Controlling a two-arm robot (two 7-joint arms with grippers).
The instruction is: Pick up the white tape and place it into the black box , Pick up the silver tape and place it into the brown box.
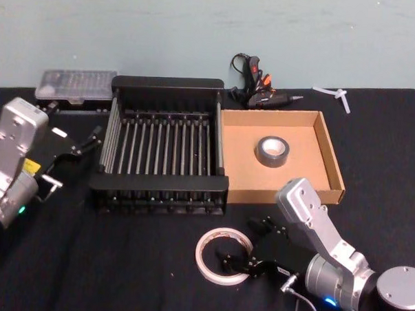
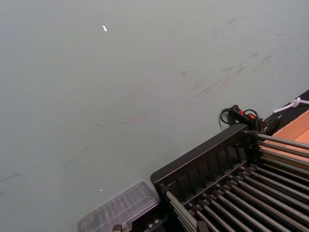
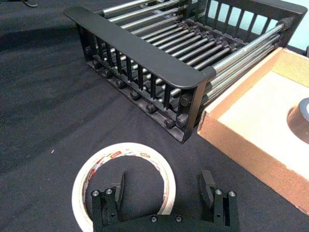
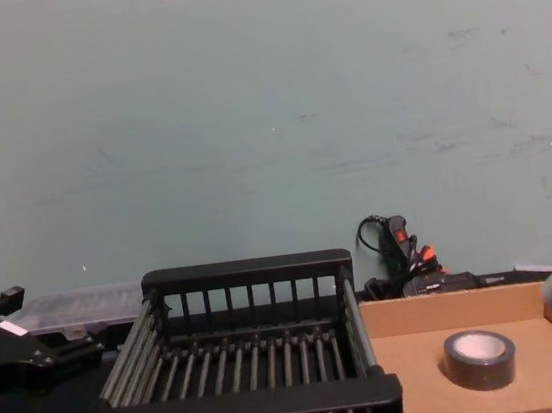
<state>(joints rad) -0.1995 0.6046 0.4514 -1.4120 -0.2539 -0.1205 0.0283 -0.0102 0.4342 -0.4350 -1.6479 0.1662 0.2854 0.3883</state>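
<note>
You face a pale green wall [image 4: 265, 117], scuffed and flecked with small white marks; the counter [image 1: 119, 275] before you is draped in black cloth, its far edge meeting that wall; the light falls even and soft.

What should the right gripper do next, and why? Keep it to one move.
Probably close the right gripper on the white tape. It is open, with one finger inside the roll's hole and the other outside its rim, the roll flat on the table. The silver tape already lies in the brown box; the black box holds nothing.
</note>
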